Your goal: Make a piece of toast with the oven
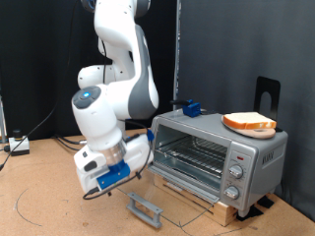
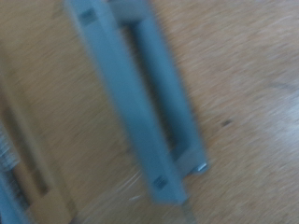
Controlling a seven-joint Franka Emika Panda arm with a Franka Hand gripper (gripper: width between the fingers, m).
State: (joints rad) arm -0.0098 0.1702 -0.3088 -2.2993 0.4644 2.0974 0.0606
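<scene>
toast (image 1: 249,122) sits atop the oven (image 1: 219,154) — light, crumbly, best pinched by its crust — claw's open.

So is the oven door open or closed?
Open. The oven door hangs down flat, its handle near the table, and the wire rack inside shows.

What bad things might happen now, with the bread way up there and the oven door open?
The piece of toast sits on a plate on top of the oven; a bump might slide it off. The open oven door hangs low by the arm, which might knock it. The wrist view is blurry, so aiming may be off.
</scene>
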